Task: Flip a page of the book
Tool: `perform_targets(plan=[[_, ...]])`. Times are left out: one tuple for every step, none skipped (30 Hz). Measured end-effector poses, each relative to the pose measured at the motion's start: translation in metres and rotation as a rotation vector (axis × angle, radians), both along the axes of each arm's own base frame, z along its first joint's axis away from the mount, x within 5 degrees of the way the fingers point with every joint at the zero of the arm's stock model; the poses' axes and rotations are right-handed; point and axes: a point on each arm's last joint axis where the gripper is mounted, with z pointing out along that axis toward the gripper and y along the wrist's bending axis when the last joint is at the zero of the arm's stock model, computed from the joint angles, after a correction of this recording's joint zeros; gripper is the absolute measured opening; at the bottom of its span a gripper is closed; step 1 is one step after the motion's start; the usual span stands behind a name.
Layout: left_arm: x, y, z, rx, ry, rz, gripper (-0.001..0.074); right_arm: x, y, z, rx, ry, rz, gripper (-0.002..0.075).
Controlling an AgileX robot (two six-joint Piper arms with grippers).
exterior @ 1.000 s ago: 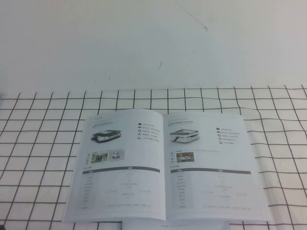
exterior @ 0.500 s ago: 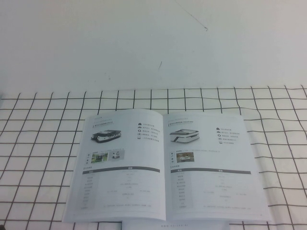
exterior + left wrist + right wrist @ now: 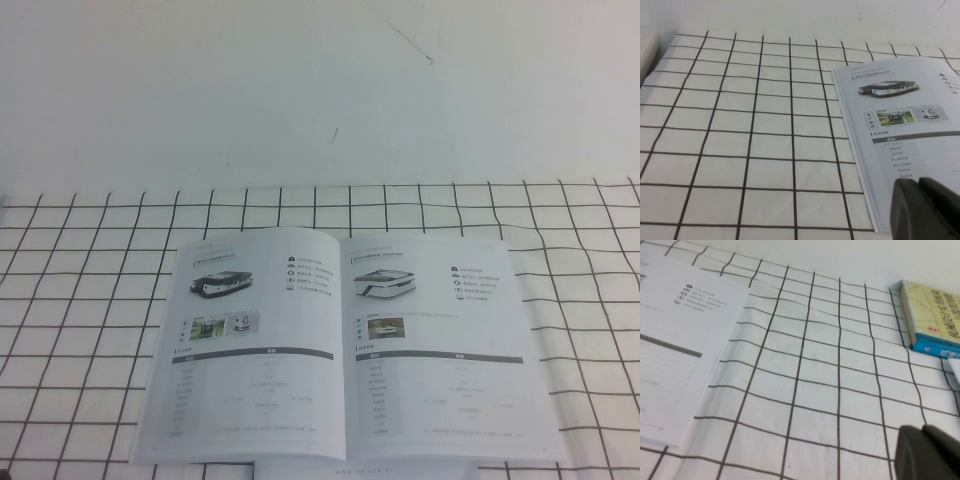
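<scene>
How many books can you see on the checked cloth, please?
2. The open book lies flat mid-table; a closed yellow-and-blue book sits apart, far off its right side. The left tool hangs near the open one's left page, the right tool over bare cloth.

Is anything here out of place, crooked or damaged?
Nothing stands out. The thin white glossy book lies open and flat on the black-grid cloth, both pages undamaged. The left gripper hangs near its left page; the right gripper hangs over bare cloth, beside the book.
</scene>
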Motion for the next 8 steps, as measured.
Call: perform_targets(plan=[[0.0000, 0.0000, 0.0000, 0.000, 0.000, 0.000, -0.0002, 0.0000, 0.0000, 0.0000, -0.005, 0.000, 0.002, 0.0000], [0.0000, 0.0000, 0.0000, 0.000, 0.000, 0.000, -0.0002, -0.0001, 0.0000, -0.0001, -0.009, 0.002, 0.004, 0.0000], [0.0000, 0.0000, 0.0000, 0.000, 0.000, 0.000, -0.0002, -0.0001, 0.0000, -0.0001, -0.011, 0.002, 0.005, 0.0000], [0.0000, 0.0000, 0.0000, 0.000, 0.000, 0.000, -0.0002, -0.0001, 0.0000, -0.0001, -0.011, 0.002, 0.005, 0.0000], [0.0000, 0.0000, 0.0000, 0.000, 0.000, 0.000, -0.0002, -0.0001, 0.0000, -0.0001, -0.011, 0.002, 0.005, 0.0000], [0.0000, 0.0000, 0.0000, 0.000, 0.000, 0.000, -0.0002, -0.0001, 0.0000, -0.0001, -0.011, 0.002, 0.005, 0.0000], [0.0000, 0.0000, 0.0000, 0.000, 0.000, 0.000, -0.0002, -0.0001, 0.0000, -0.0001, -0.011, 0.002, 0.005, 0.0000], [0.0000, 0.0000, 0.0000, 0.000, 0.000, 0.000, -0.0002, -0.0001, 0.0000, -0.0001, -0.011, 0.002, 0.005, 0.0000]])
